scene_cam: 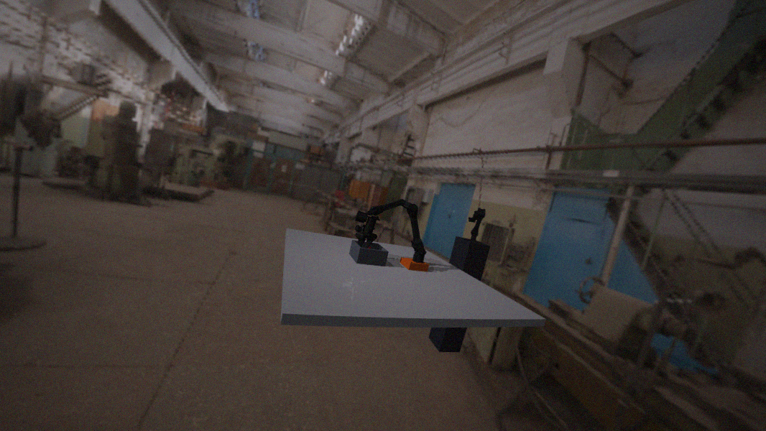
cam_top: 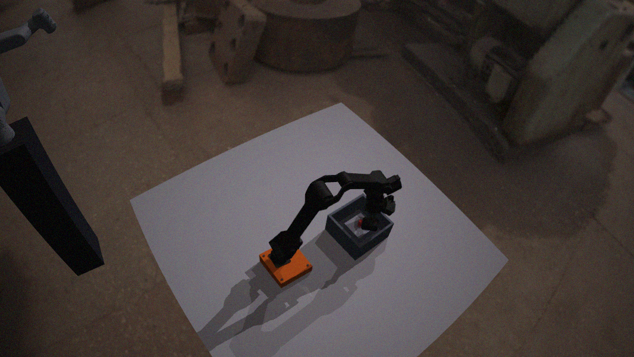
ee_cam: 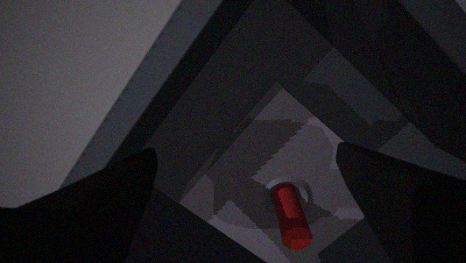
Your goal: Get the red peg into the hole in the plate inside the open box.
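Note:
The red peg [cam_top: 359, 222] [ee_cam: 289, 208] stands in the open grey box [cam_top: 341, 237] [scene_cam: 369, 256] [ee_cam: 127, 101]. In the wrist view its lower end is within the round rim of the hole in the pale plate [ee_cam: 307, 145], and its upper end points toward the camera. How deep it sits, and whether it leans, I cannot tell. My gripper [cam_top: 366, 224] [ee_cam: 247, 153] is open inside the box's opening. Its fingers are wide apart, to either side of the peg, and neither touches it in the wrist view.
The box walls rise around my fingers. My orange base [cam_top: 290, 269] [scene_cam: 414, 264] stands beside the box on the pale table [cam_top: 248, 186] [scene_cam: 375, 294]. A dark pillar [cam_top: 49, 199] [scene_cam: 469, 256] bearing another arm stands off beyond the table.

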{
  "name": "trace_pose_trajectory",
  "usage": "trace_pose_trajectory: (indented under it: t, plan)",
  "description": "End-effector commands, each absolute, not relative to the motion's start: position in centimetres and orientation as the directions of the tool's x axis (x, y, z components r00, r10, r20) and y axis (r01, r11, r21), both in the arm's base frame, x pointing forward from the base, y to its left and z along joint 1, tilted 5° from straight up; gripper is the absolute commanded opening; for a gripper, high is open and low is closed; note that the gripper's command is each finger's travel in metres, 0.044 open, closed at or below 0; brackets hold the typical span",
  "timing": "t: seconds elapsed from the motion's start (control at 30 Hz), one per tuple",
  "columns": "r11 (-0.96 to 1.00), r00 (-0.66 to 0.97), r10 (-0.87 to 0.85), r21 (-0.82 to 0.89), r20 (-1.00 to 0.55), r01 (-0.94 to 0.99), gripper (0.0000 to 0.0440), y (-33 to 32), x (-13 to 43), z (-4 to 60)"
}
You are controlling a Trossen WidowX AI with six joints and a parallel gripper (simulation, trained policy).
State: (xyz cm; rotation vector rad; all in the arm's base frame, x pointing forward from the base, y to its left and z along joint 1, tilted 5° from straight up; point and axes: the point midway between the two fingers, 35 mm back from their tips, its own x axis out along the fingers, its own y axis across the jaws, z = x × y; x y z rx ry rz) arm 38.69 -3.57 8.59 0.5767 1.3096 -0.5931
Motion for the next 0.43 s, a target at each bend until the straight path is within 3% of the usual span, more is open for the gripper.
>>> trace_pose_trajectory:
  t: [0.0, 0.4]
  plan:
    - [0.735, 0.177, -0.033, 0.096, -0.984, 0.671, 0.0440, -3.1, 40.2, 9.6]
    - [0.760, 0.245, 0.052, 0.198, -0.968, 0.619, 0.0440, -0.8, 43.5, 12.9]
